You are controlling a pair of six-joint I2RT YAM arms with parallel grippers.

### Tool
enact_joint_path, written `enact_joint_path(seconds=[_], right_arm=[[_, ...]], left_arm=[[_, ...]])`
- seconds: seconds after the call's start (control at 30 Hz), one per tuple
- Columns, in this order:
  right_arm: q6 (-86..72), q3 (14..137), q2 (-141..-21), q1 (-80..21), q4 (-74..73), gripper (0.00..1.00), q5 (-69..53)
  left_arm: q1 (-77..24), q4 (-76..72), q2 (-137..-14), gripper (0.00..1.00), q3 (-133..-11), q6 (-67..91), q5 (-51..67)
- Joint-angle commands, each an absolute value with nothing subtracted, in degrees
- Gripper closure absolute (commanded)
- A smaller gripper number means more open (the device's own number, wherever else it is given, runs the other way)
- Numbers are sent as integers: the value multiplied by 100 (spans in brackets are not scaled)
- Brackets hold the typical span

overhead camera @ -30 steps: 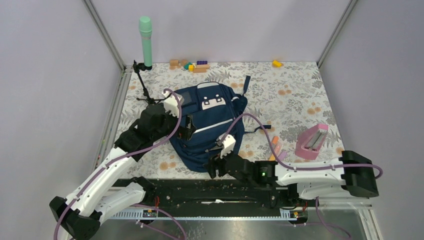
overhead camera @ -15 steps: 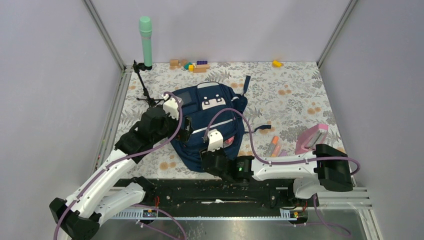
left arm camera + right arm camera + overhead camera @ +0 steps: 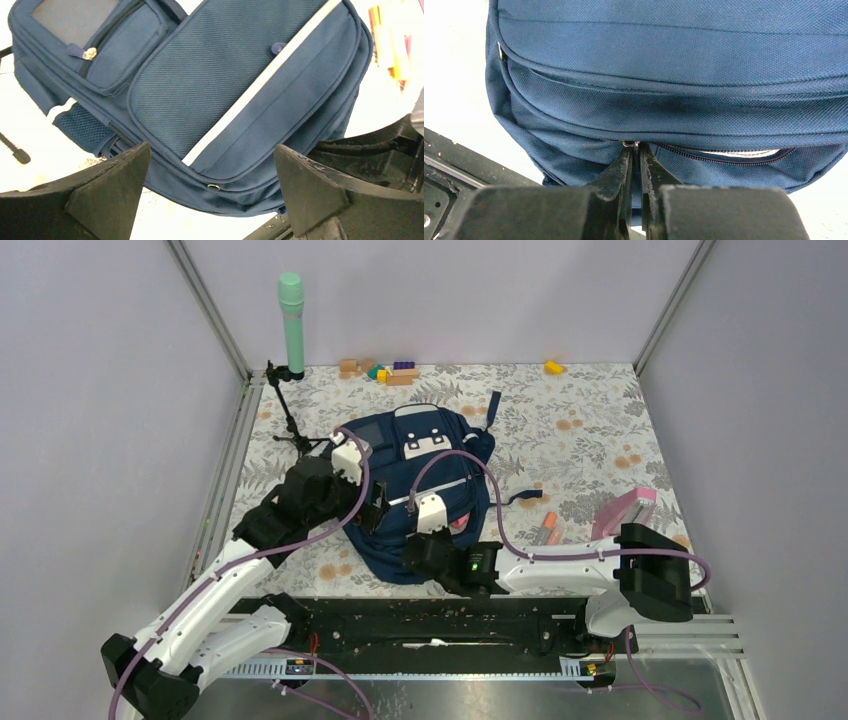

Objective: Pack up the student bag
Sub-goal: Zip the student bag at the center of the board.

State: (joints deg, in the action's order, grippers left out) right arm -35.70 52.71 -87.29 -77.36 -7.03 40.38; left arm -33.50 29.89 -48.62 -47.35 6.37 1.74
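Note:
The navy student bag point(image 3: 425, 455) lies flat mid-table, its white patch facing up. My left gripper point(image 3: 378, 502) hovers open over the bag's left side; in the left wrist view its wide-apart fingers frame the bag point(image 3: 240, 75) and a grey-white stripe point(image 3: 260, 85), touching nothing. My right gripper point(image 3: 420, 548) is at the bag's near edge. In the right wrist view the gripper point(image 3: 636, 148) is shut on the metal zipper pull point(image 3: 630, 144). To the right of the pull the zip gapes a little, showing pale lining point(image 3: 739, 152).
A pink pencil case point(image 3: 625, 515) and orange markers point(image 3: 547, 528) lie right of the bag. A green cylinder point(image 3: 291, 325) stands on a small tripod point(image 3: 287, 410) at the back left. Coloured blocks point(image 3: 385, 370) and a yellow block point(image 3: 553, 367) lie along the far wall.
My right arm moved down a little at the bag's near edge, and its jaws closed on the zipper pull. The left arm barely moved.

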Motion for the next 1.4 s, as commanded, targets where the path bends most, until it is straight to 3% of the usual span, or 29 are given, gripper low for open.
enact_joint_path(seconds=[0.0,0.13,0.3,0.57,0.63,0.83,1.3,1.37], right_arm=[[-3252,5269,-8629,-7490,-381,100,4122],[-3006,4613,-8050,-7291,358,100,3580],[-2774,4030,-7492,-6761,874,100,2114],[-2386,3660,-6691,-6627,1016,100,1425],[-2356,3600,-6499,-6582,1017,100,1237],[-2393,3436,-6210,-6526,1087,100,959],[-2495,3182,-5885,-6500,1133,100,873],[-2502,3167,-5823,-6480,1108,100,879]], left_arm=[[-3327,2698,-4983,1,-4714,399,927],[-3538,2598,-5199,10,-4602,161,1273],[-4349,2755,-5540,9,-4685,-168,915],[-5084,2293,-5419,7,-4366,-431,1030],[-5233,2277,-5641,12,-4393,-477,996],[-5451,2331,-6279,22,-4654,-542,506],[-5791,1738,-6994,28,-4999,-822,-322],[-5816,1675,-7049,37,-4956,-852,-446]])
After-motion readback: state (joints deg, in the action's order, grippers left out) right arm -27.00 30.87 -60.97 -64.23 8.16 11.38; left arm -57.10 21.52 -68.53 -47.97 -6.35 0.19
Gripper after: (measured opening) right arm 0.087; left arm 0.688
